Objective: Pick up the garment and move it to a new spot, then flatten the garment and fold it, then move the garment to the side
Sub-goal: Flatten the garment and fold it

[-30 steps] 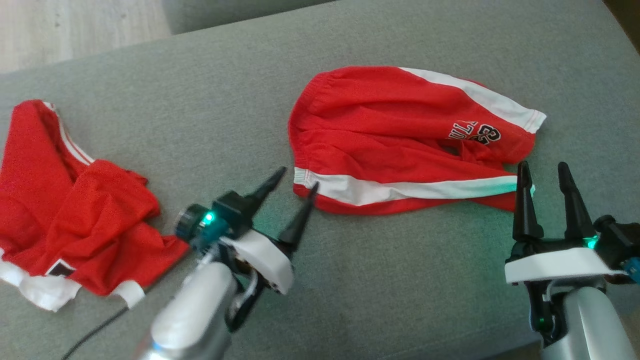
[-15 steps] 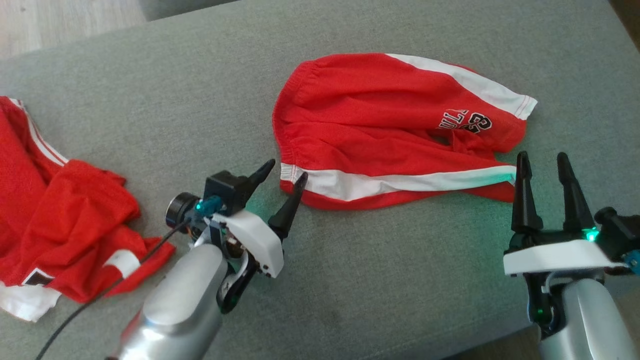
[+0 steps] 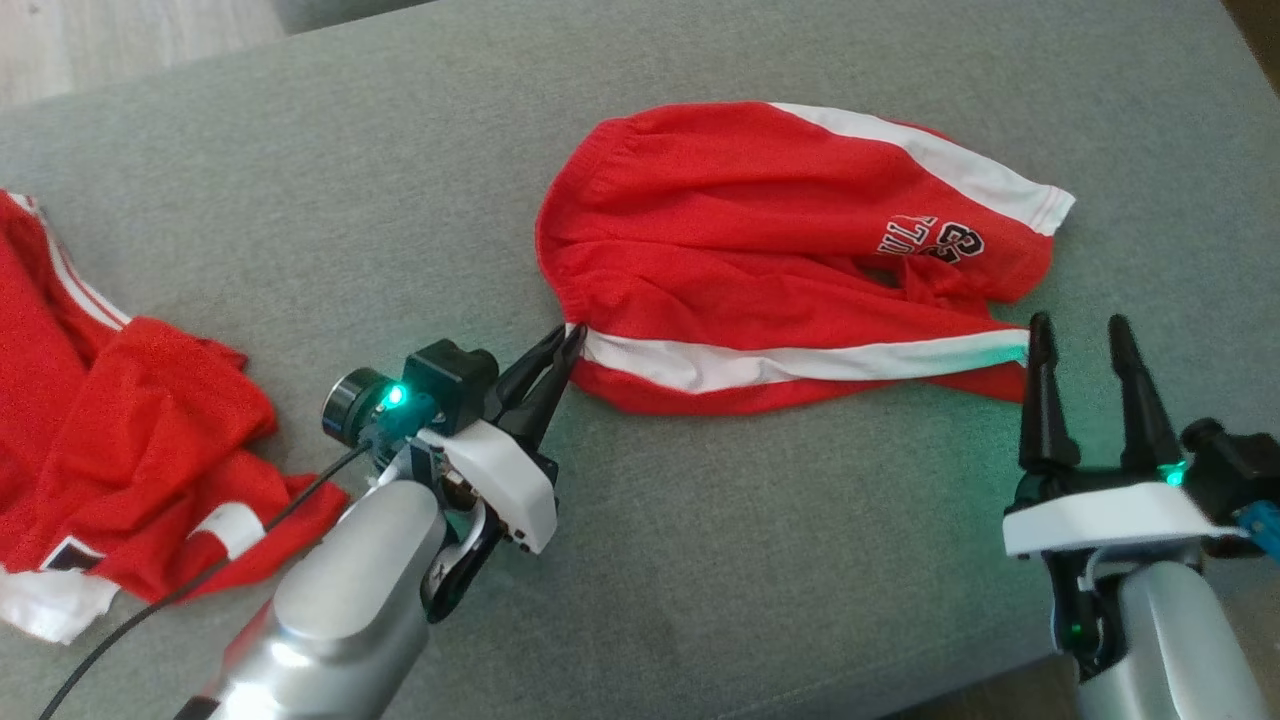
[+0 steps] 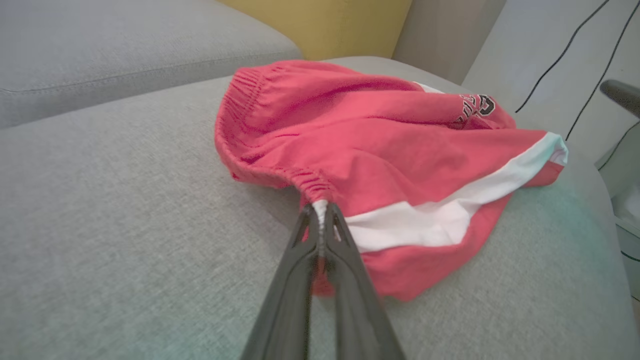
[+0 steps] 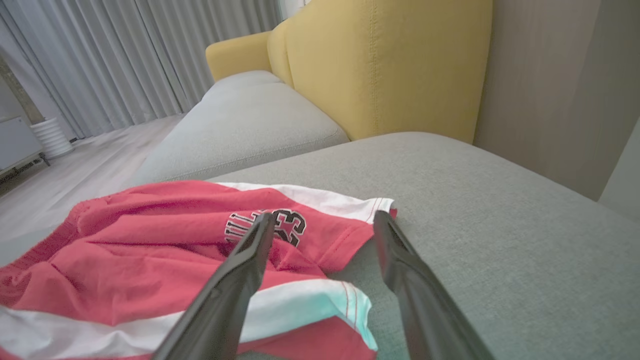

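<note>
Left hand (image 3: 570,338) closed since 1 s ago, now pinching waistband corner of shorts (image 3: 780,260) at white stripe. Right hand (image 3: 1075,330) wide open, empty, just beside leg hem. Risk: thin edge pinch may slip on lifting; 1-corner hold would bunch cloth. Shorts red, white stripes, black print, rumpled, lying mid sofa (image 3: 700,560), nothing lifted yet.

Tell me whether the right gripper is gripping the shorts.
No, the fingers of the right gripper stand wide apart at a hem corner of the shorts, pinching no cloth.
</note>
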Tool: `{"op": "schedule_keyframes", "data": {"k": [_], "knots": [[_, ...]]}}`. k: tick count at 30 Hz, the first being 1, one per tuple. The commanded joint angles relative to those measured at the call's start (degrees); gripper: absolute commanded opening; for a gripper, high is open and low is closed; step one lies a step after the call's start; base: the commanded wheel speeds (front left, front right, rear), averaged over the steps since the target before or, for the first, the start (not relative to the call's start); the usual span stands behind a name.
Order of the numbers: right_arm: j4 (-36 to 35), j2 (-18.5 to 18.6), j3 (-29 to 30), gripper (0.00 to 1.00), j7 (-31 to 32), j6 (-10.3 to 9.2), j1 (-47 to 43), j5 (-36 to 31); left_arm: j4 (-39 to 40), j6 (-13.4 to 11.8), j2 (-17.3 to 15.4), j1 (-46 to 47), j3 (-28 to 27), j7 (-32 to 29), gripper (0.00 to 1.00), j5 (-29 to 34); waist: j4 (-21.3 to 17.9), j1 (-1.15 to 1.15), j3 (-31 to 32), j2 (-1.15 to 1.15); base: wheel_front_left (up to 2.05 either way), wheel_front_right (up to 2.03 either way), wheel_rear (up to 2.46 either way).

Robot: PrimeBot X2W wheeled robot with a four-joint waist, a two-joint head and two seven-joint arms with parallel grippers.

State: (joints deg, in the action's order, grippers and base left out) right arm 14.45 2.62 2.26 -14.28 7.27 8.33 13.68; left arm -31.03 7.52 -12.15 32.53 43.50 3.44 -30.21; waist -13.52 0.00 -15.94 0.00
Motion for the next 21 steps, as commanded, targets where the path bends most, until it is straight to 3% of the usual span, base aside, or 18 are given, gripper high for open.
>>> {"op": "schedule_keyframes", "data": {"k": [1,11,21], "knots": [[-0.83,0.26,-1.29,1.0,-0.72,0.22,1.31,-0.58,2.03,-0.47,-1.18,2.21,-1.62,1.16,0.0,0.33,0.35,0.0,0.28,0.0,0.0,0.0,0.0],[9.26,0.26,1.47,1.0,1.15,0.22,2.72,-2.25,4.96,-2.12,-1.23,0.69,-1.53,4.34,0.0,0.73,2.29,0.0,1.42,0.0,0.0,0.0,0.0],[14.3,0.26,-1.16,1.0,3.33,0.22,4.03,-0.87,6.34,-2.9,-1.83,0.33,-1.21,4.18,0.0,0.47,2.19,0.0,1.53,0.0,0.0,0.0,0.0]]}}
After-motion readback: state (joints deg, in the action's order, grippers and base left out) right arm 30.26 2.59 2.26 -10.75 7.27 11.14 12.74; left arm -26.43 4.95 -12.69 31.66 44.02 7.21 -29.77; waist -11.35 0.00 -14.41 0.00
